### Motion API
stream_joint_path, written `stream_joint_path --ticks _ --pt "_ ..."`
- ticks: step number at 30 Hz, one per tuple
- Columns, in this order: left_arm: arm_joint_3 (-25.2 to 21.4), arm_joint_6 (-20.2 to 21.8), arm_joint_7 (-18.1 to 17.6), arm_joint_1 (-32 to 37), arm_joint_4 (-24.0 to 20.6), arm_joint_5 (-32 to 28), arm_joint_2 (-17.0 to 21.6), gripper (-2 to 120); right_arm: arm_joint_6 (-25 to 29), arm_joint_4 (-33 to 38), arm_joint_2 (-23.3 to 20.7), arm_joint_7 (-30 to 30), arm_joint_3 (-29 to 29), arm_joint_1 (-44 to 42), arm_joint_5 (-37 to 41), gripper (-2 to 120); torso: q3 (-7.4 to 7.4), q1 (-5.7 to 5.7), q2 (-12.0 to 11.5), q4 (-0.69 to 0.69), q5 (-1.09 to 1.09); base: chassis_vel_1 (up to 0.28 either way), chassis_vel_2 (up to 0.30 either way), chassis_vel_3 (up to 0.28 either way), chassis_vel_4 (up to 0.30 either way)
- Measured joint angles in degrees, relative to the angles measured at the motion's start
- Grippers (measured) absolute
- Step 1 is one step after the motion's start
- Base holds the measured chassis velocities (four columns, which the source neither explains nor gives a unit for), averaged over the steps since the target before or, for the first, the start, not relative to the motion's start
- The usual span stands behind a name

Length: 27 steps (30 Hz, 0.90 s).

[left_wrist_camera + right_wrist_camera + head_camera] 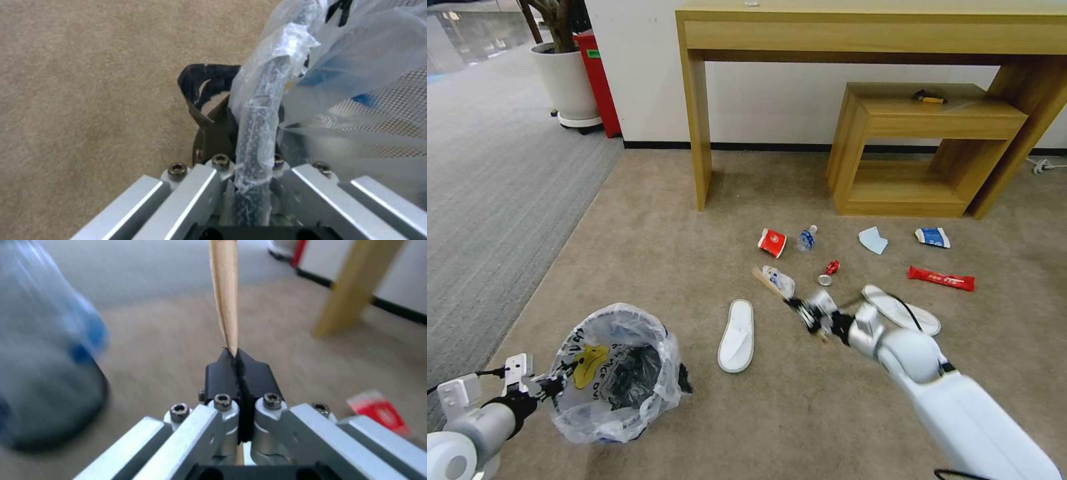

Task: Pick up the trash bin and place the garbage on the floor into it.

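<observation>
The trash bin (617, 373), black with a crinkled printed bag liner, is at the lower left over the beige floor (647, 253). My left gripper (550, 387) is shut on its rim (260, 110), with the liner bunched between the fingers. My right gripper (807, 310) is well above the carpet, shut partway along the wooden stick (768, 281); the stick (225, 290) juts straight out of the closed jaws. Garbage around it: two white slippers (737, 335) (904, 310), a red cup (772, 242), a small bottle (807, 238), a red can (830, 268) and a light-blue mask (872, 239).
A red wrapper (941, 279) and a blue packet (932, 237) lie to the right. A wooden desk (697, 133) and a low shelf (920, 147) stand against the wall behind the litter. Grey ribbed carpet (487, 187) and a white plant pot (566, 80) are at the left.
</observation>
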Motion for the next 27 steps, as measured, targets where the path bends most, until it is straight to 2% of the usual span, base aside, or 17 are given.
stream_joint_path --ticks 1,4,5,9,11,13,17,27 --pt "0.0 0.0 0.0 0.0 0.0 0.0 0.0 0 0.0 0.0 0.0 0.0 0.0 0.0 0.0 0 0.00 0.00 0.0 0.00 0.00 0.000 0.000 0.000 0.000" --pt "1.9 0.0 -1.4 -1.2 0.2 0.1 0.5 0 -2.6 1.5 4.2 3.5 -8.6 10.3 6.3 0 0.00 0.00 0.0 0.02 -0.01 0.000 0.000 0.000 0.000" --pt "1.9 0.0 -1.4 -1.2 0.2 0.1 0.5 0 -2.6 1.5 4.2 3.5 -8.6 10.3 6.3 0 0.00 0.00 0.0 0.02 -0.01 0.000 0.000 0.000 0.000" --pt "4.7 0.0 -3.4 -2.2 -0.5 0.1 1.8 0 -5.3 1.2 13.1 7.3 -18.7 18.7 12.9 0 0.00 0.00 0.0 0.05 -0.02 0.000 0.000 0.000 0.000" --pt "5.1 0.0 -3.5 -2.3 -0.6 0.1 2.1 0 -5.4 0.9 14.0 7.7 -19.9 19.3 13.4 0 0.00 0.00 0.0 0.04 -0.02 0.000 0.000 0.000 0.000" --pt "6.4 0.0 -4.1 -2.3 -1.0 0.1 3.5 0 -4.8 -1.5 17.1 8.6 -24.2 20.7 13.7 0 0.00 0.00 0.0 0.00 -0.02 0.000 0.000 0.000 0.000" --pt "7.9 0.0 -4.9 -2.0 -1.5 0.2 4.9 0 -4.0 -4.0 20.1 9.2 -27.3 20.0 11.9 0 0.00 0.00 0.0 -0.01 -0.02 0.000 0.000 0.000 0.000" --pt "9.1 0.0 -5.7 -2.1 -2.2 0.2 5.2 0 -0.3 -9.7 23.6 12.1 -32.8 17.6 9.8 0 0.00 0.00 0.0 0.01 -0.01 0.000 0.000 0.000 0.000"
